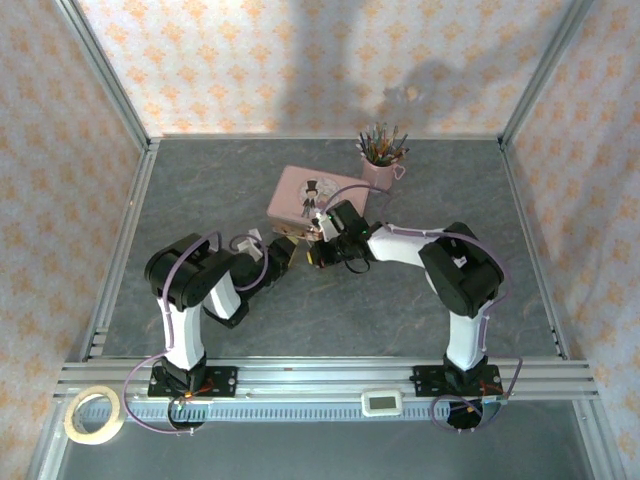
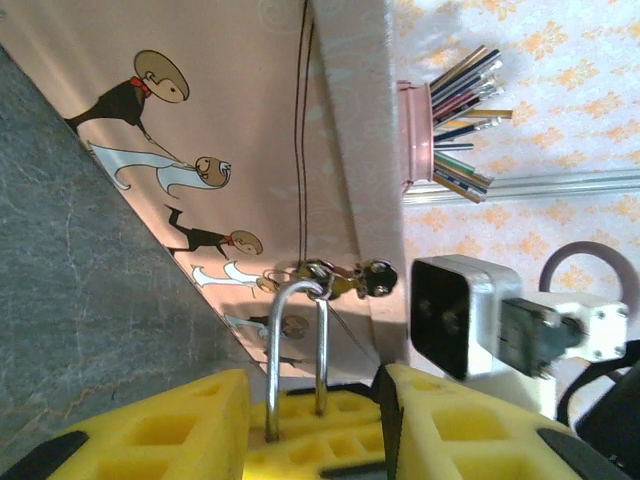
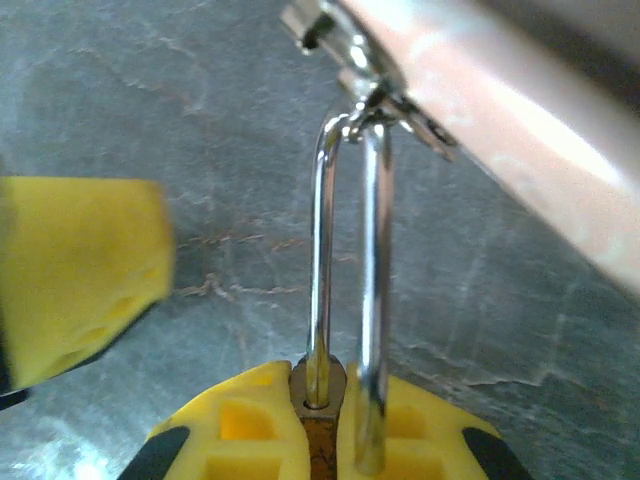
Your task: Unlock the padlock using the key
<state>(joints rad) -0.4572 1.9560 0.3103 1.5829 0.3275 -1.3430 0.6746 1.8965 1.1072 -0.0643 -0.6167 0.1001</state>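
1. Padlock (image 3: 375,300): thin silver shackle threaded thru latch (image 3: 370,85) on front edge of pink tin (image 3: 520,130), at tin's near corner, low over table (image 3: 150,100). Sliver of brass body shows betw. yellow pads. Keyhole end hidden, can't tell which way it faces.
2. Right gripper (image 3: 320,440): jaws nearly shut, pinching lock body. One shackle leg rises straight out from betw. its pads; the other's end is free, in front of one pad.
3. Left gripper (image 2: 310,390): fingers part open, nothing in them. It stops short of the pinched lock. One pad (image 3: 80,270) sits beside shackle with a clear gap.
4. Handling, est.: lock light, rigid, smooth metal, so prob. slippery and apt to twist in pads. It is tethered by shackle and will swing on latch if let go. Best hold is across the flat faces of body, as now, leaving shackle and keyhole end free. Don't pull hard, as latch looks flimsy.
5. Key, est.: thin and fiddly. Pinch by the head, blade free, line up before pushing.
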